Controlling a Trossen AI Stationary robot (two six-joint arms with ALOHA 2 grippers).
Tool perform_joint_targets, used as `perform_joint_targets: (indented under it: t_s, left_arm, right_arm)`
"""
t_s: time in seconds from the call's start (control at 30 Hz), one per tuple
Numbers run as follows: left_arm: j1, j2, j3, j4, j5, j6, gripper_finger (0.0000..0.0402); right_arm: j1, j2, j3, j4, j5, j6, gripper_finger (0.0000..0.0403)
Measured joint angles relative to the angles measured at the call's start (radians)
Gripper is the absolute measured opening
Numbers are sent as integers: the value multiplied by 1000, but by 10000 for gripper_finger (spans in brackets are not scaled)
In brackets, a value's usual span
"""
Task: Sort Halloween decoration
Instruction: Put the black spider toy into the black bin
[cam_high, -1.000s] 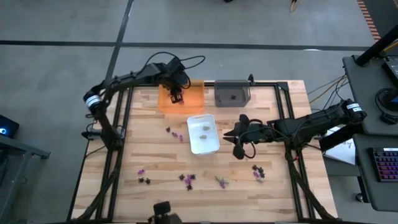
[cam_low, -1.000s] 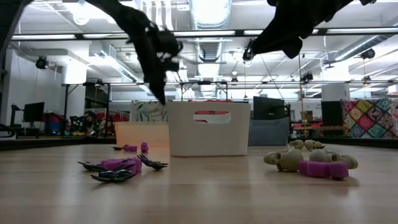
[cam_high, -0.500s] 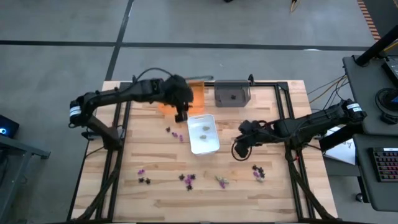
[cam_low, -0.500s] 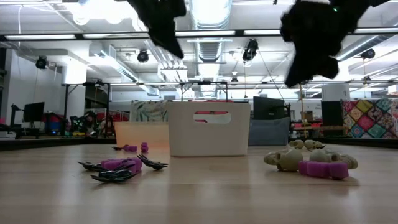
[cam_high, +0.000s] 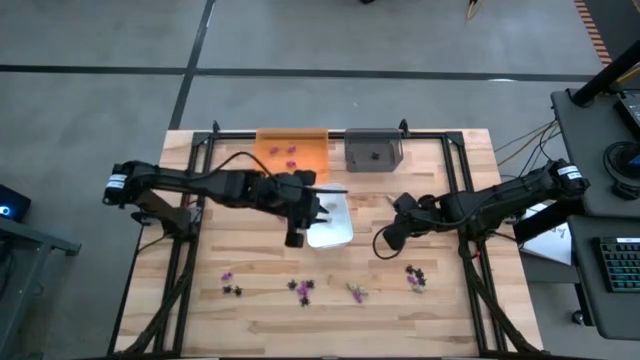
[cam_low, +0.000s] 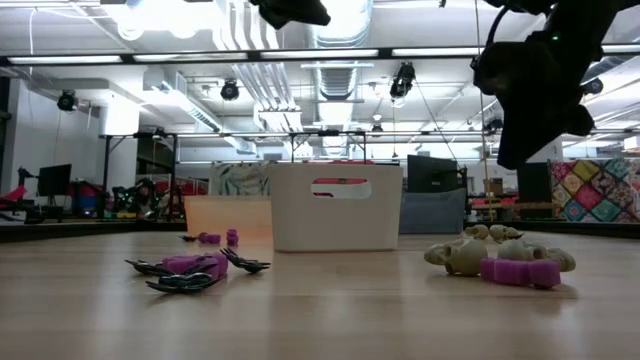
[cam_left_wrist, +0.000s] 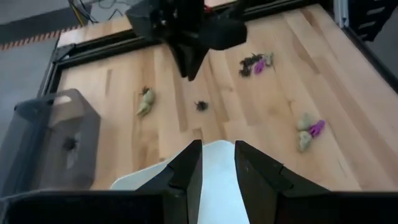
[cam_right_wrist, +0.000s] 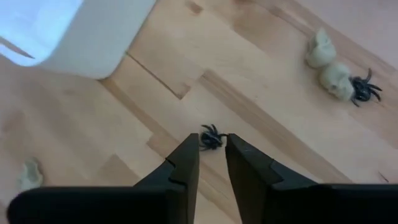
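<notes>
The wooden tabletop (cam_high: 250, 270) carries three trays along its far half: an orange tray (cam_high: 292, 153) at the far edge, a grey tray (cam_high: 374, 151) just beside it, and a white tray (cam_high: 330, 218) nearer the middle.

The left arm reaches across from the left side, and its left gripper (cam_high: 297, 233) hangs at the white tray's left edge. In its wrist view its fingers (cam_left_wrist: 187, 171) stand slightly apart with nothing between them, the white tray showing through the gap.

The right arm comes in from the right side, with the right gripper (cam_high: 391, 236) over bare wood right of the white tray. Its fingers (cam_right_wrist: 185, 163) are parted by a narrow gap and pinch nothing; a small black spider (cam_right_wrist: 212, 137) lies on the wood just beyond their tips.

The Halloween decoration is scattered: purple pieces (cam_high: 283, 152) lie in the orange tray, one dark piece (cam_high: 374, 154) in the grey tray, and a loose row of purple, black and beige pieces (cam_high: 302, 289) along the near half of the tabletop, with pale skulls (cam_right_wrist: 329, 68) beside another spider.
</notes>
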Motion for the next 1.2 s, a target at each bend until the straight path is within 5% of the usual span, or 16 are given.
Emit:
perform_joint_targets:
  t_s: [0.23, 0.5, 0.63, 1.0, 1.2]
  left_arm:
    - [-17, -37, -139, 144, 0, -85, 77]
    - [-39, -122, -233, 270, 1, -90, 77]
    - [-43, -163, -284, 302, 1, -100, 77]
    - [-44, -222, -370, 357, 1, -124, 77]
    - [-44, -219, -370, 368, 1, -108, 77]
  right_arm:
    - [3, 0, -37, 116, -3, -75, 132]
    - [21, 0, -83, 189, -27, -568, 180]
    - [23, 0, -138, 269, -27, -686, 184]
    - [23, -1, -398, 659, 10, -691, 183]
    - [23, -1, -473, 715, 34, -681, 171]
